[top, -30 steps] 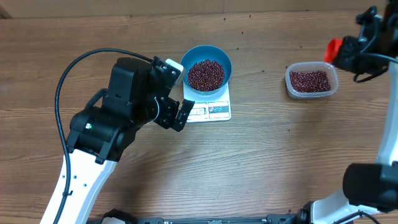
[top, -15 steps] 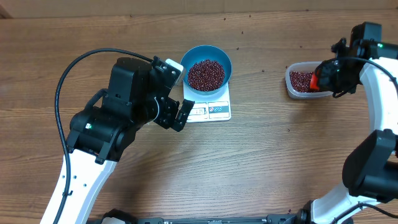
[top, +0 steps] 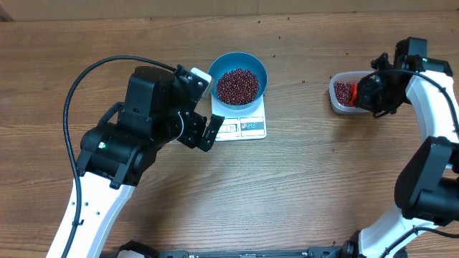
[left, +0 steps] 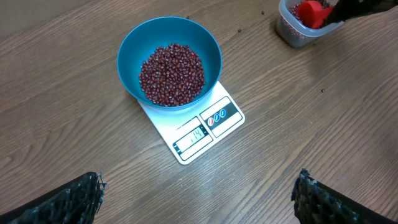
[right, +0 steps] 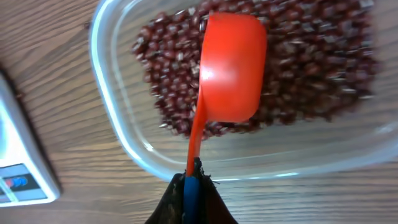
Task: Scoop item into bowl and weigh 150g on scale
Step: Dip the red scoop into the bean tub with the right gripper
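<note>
One scoop (right: 230, 68) is pinched by its handle in your right end effector (right: 193, 180), above the beans (right: 311, 56) in the tub (right: 102, 74) at the right. Take little: the bowl (left: 127, 62) on the scale (left: 205, 127) already holds plenty. Your left end effector (left: 198, 202) hangs spread.

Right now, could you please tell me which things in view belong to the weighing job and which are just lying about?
Job in hand: beans in the blue bowl; white scale; red scoop gripped by the right gripper; clear tub of more beans.

Lying about: a few scattered dark specks, probably spilled beans.
</note>
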Available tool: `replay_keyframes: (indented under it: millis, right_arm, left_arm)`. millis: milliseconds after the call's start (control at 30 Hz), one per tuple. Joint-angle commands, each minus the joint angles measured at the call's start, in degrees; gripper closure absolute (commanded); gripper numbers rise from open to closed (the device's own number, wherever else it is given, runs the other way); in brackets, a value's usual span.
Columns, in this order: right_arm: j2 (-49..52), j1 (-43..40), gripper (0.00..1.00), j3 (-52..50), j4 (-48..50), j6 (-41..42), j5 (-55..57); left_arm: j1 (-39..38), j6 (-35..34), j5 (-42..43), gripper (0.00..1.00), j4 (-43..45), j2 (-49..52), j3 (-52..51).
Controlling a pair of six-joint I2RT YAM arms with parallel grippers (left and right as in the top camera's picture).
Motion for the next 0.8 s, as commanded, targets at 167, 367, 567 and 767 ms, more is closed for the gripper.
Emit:
replay_keyframes:
  millis: [167,367,567,767]
  right_arm:
    - [1.73,-0.17,0.96,-1.03,-0.81,-0.37,-8.92]
    - [1.73,-0.48,0.96,-1.03,-0.83,-0.37,-10.21]
    - [1.73,-3.34,0.96,-1.03,-0.5,-0.37,-13.55]
    - [1.73,-7.76,0.96,-1.03,-0.46,-0.37,-16.83]
  left_arm:
    - [0.31,-0.31,-0.37,0.0,0.02,0.2,1.03]
    - [0.31,-0.31,-0.37,0.0,0.02,0.2,1.03]
    - [0.31,-0.31,-0.37,0.0,0.0,0.2,1.03]
    - [0.31,-0.31,-0.37,0.0,0.02,0.2,1.03]
